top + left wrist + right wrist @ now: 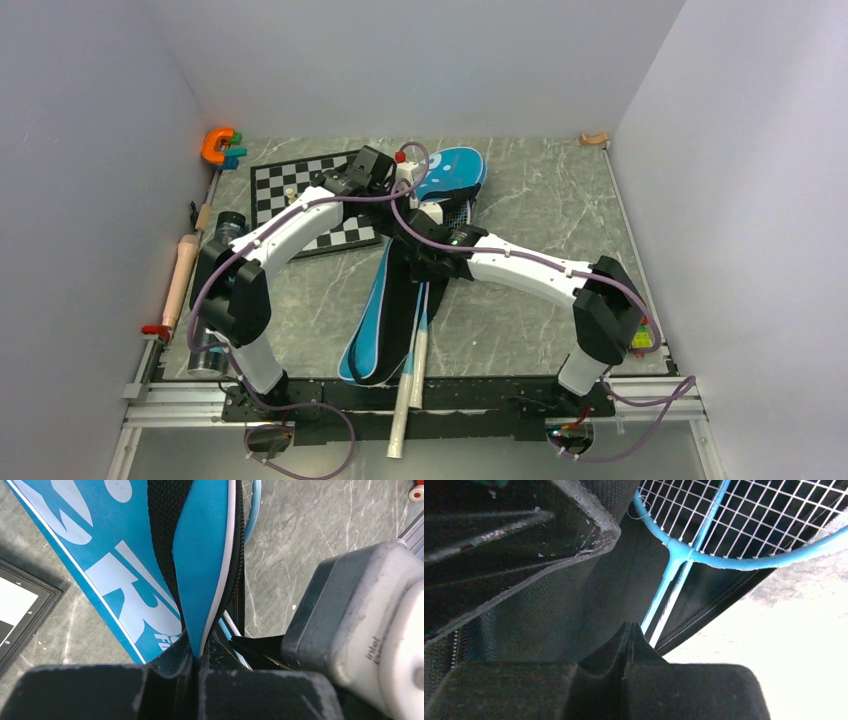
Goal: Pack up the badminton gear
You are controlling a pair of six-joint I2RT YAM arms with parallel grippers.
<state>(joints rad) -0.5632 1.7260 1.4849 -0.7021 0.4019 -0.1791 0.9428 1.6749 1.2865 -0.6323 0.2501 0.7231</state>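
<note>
The blue bag (362,335) lies lengthwise down the middle of the table, its white lettering close in the left wrist view. My left gripper (408,196) is near the bag's middle, shut on the edge of its blue flap (205,580), which stands up between the fingers (170,680). Two rackets lie in the bag: light-blue frames and strings (744,520) fill the right wrist view, and beige handles (412,385) stick out past the near table edge. My right gripper (630,630) is shut just beside the racket shafts (664,597), over the black lining, at mid-bag (425,255).
A chessboard (300,195) lies left of the bag, its corner (20,605) near my left gripper. An orange clamp (215,145) sits at the far left corner. A dark tube (228,228) and a wooden roller (180,275) lie along the left edge.
</note>
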